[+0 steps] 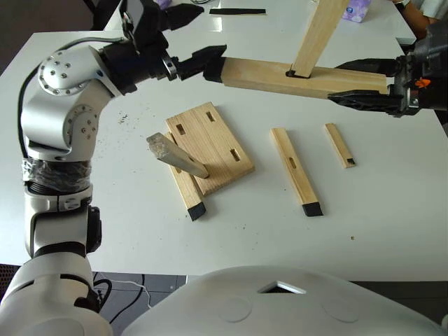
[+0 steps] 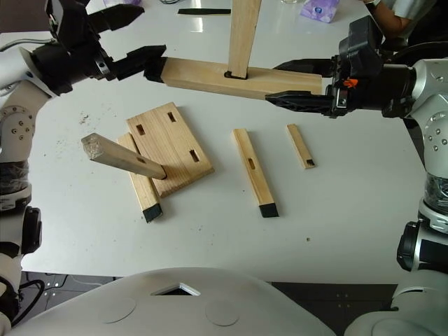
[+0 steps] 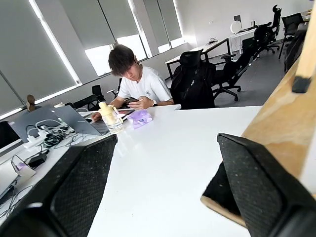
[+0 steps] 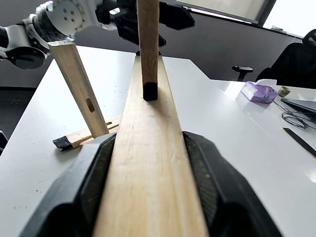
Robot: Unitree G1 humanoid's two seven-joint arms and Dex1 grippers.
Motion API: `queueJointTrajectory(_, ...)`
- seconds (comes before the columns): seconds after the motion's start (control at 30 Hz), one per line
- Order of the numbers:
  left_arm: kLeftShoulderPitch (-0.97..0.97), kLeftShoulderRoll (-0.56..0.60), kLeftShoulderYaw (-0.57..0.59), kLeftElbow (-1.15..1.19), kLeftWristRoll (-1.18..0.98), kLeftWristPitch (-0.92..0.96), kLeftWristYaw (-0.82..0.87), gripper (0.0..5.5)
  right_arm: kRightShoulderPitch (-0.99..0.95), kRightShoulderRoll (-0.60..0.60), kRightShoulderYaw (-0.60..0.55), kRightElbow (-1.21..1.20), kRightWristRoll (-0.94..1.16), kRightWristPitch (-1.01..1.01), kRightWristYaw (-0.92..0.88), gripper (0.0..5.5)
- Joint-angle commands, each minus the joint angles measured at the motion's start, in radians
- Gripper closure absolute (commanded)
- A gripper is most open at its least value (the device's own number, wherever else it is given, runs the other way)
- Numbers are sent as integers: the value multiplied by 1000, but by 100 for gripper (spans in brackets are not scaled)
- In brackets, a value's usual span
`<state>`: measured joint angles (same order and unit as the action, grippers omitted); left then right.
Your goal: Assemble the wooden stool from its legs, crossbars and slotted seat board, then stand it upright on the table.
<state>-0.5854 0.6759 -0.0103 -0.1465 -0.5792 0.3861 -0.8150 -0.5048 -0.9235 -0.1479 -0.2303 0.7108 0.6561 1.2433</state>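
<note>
Right hand [image 2: 274, 82] clamps one end of a wooden leg [image 2: 203, 73] held level above the table [image 2: 350, 210], a crossbar [image 2: 241, 35] standing in its slot. Left hand [image 2: 150, 31] gapes wide at the leg's other end; the slotted seat board [image 2: 171, 147] lies below.

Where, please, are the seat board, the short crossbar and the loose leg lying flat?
seat board [image 1: 210, 143], left eye view, bare wood between slots
short crossbar [image 1: 339, 145], left eye view, mid-length
loose leg [image 1: 296, 176], left eye view, near its slot
</note>
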Motion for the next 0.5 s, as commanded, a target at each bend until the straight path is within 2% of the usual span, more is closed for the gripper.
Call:
queueJointTrajectory(0.03, 49, -25, -26, -9, 50, -10, -9, 173, -97, 24, -3, 10, 60, 43, -18, 349)
queueJointTrajectory(0.5, 109, -113, -28, -64, 76, 23, 35, 173, -160, 133, 1, 7, 125, 114, -121, 350)
